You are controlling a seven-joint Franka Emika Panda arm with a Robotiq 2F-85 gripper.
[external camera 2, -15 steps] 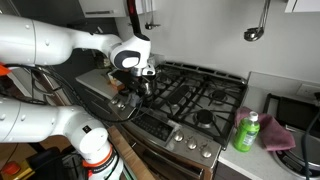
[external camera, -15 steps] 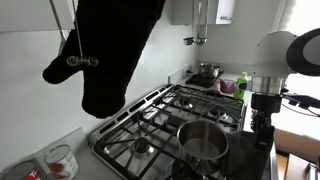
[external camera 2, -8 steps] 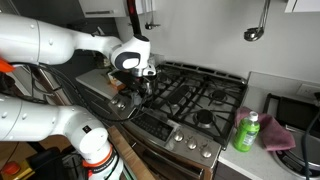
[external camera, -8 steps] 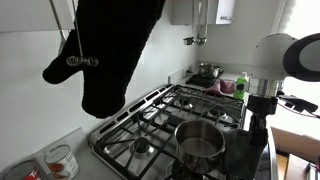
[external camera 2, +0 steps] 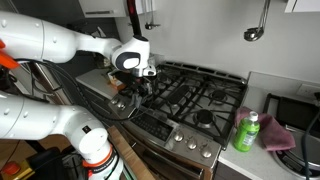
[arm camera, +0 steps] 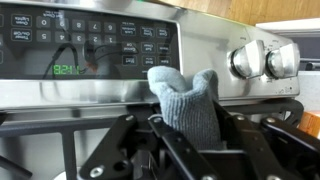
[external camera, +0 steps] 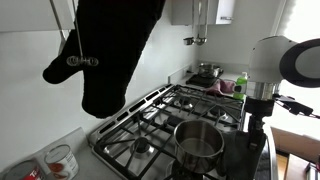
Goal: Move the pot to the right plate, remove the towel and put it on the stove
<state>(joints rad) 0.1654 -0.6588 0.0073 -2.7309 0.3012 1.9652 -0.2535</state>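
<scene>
In the wrist view my gripper (arm camera: pixel 196 132) is shut on a grey-blue knitted towel (arm camera: pixel 188 95), which sticks up between the black fingers (arm camera: pixel 165 135) in front of the stove's control panel (arm camera: pixel 90 45). The steel pot (external camera: pixel 199 143) stands on a front burner of the gas stove (external camera: pixel 160 115). It also shows in an exterior view (external camera 2: pixel 123 106), just below and beside my gripper (external camera 2: pixel 142 88) at the stove's front corner. The towel is hidden by the arm in only one exterior view.
A black oven mitt (external camera: pixel 110 50) hangs close to the camera. A green bottle (external camera 2: pixel 247 132) and a pink cloth (external camera 2: pixel 282 136) lie on the counter beside the stove. A small pot (external camera: pixel 207 70) stands at the back. Two knobs (arm camera: pixel 264 60) sit on the panel.
The arm has shifted slightly over the stove's front edge. The towel stays in the jaws and the pot has barely moved.
</scene>
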